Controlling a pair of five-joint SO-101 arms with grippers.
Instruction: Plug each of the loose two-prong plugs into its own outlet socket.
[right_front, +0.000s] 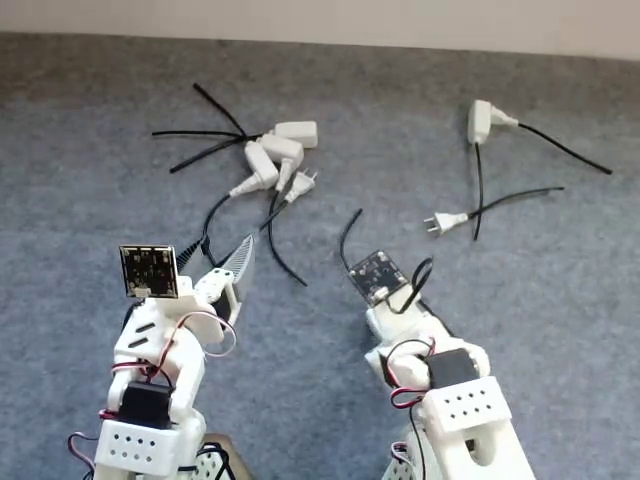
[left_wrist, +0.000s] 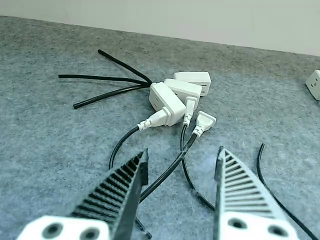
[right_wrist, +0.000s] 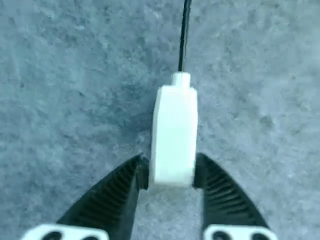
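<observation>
Between the fingers of my right gripper (right_wrist: 170, 170) sits a white socket (right_wrist: 174, 130), clamped by its sides above the grey carpet (right_wrist: 60, 75). My left gripper (left_wrist: 182, 149) hangs spread wide near the socket cluster (left_wrist: 180, 90), where two sockets seem to have plugs in them; one loose plug (left_wrist: 202, 121) lies just beside.

likely a robotics lab bench: grey felt tabletop (right_front: 80, 220), pale wall (right_front: 400, 18), two white arms (right_front: 165, 350) (right_front: 455, 400)

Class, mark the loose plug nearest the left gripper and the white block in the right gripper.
loose plug (left_wrist: 204, 120), left wrist view, white body.
white block (right_wrist: 173, 132), right wrist view, its broad face.
</observation>
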